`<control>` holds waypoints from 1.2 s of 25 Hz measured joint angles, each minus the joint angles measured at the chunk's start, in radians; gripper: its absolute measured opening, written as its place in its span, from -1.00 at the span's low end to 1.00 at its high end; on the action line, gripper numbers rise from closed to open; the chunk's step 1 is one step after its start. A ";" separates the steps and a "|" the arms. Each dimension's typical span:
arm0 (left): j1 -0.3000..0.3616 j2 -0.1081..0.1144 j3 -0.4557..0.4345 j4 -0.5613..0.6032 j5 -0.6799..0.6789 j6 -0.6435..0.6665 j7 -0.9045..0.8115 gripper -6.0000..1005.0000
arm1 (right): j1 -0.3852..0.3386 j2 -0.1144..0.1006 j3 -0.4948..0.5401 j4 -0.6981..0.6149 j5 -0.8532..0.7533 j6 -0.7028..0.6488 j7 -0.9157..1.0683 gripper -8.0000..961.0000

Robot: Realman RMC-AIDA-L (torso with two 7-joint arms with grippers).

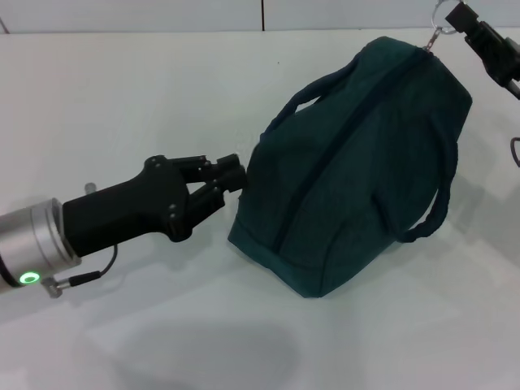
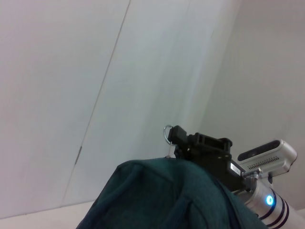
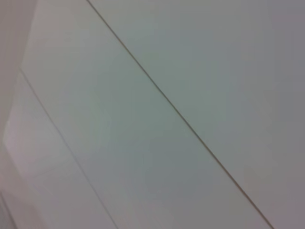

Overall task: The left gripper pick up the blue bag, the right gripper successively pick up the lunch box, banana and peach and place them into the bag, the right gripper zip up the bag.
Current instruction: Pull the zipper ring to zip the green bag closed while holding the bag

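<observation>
Right pincer [image 1: 457, 18] is clamped on the metal ring zip pull [image 1: 439, 11] at the far top end of the blue bag [image 1: 357, 162], whose zip looks fully drawn. Left pincer [image 1: 234, 180] pinches the bag's left side, steadying it on the white desk [image 1: 122, 97]. To finish cleanly, keep the pull in line with the zip while that left side is braced.
</observation>
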 joint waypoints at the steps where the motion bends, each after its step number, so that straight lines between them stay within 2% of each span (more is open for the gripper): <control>1: 0.002 0.001 -0.001 0.003 -0.002 0.004 0.000 -0.69 | 0.000 0.000 0.000 0.000 0.000 0.004 0.002 -0.97; 6: -0.005 0.005 -0.006 0.031 -0.051 0.012 -0.022 -0.67 | -0.001 0.000 0.000 0.003 -0.001 0.016 0.004 -0.97; 8: -0.005 0.002 -0.006 0.074 -0.069 0.014 -0.041 -0.67 | -0.002 0.000 0.000 0.004 -0.001 0.022 0.004 -0.97; 11: -0.024 0.000 -0.002 0.196 -0.082 0.010 -0.160 -0.66 | -0.002 0.000 -0.003 0.004 -0.001 0.028 0.004 -0.97; 14: -0.059 0.000 0.002 0.316 -0.046 0.000 -0.260 -0.33 | -0.003 0.000 -0.002 0.008 -0.002 0.029 0.004 -0.97; 18: -0.106 -0.004 0.035 0.531 0.056 -0.054 -0.460 0.04 | -0.004 0.000 -0.001 0.015 -0.002 0.038 0.005 -0.97; 22: -0.138 -0.004 0.163 0.774 0.180 -0.144 -0.687 0.35 | -0.005 0.000 0.000 0.016 -0.002 0.047 0.005 -0.97; 23: -0.138 -0.006 0.234 0.879 0.241 -0.192 -0.778 0.43 | -0.005 0.000 0.000 0.016 -0.002 0.052 0.005 -0.97; 25: -0.133 -0.007 0.345 1.017 0.318 -0.263 -0.888 0.58 | -0.005 0.000 0.000 0.016 -0.002 0.053 0.005 -0.97; 28: -0.126 -0.007 0.502 1.179 0.447 -0.361 -1.049 0.67 | -0.005 0.000 0.000 0.016 -0.002 0.053 0.005 -0.97; 30: -0.128 -0.007 0.588 1.243 0.540 -0.406 -1.135 0.74 | -0.004 0.000 0.000 0.017 -0.002 0.054 0.005 -0.97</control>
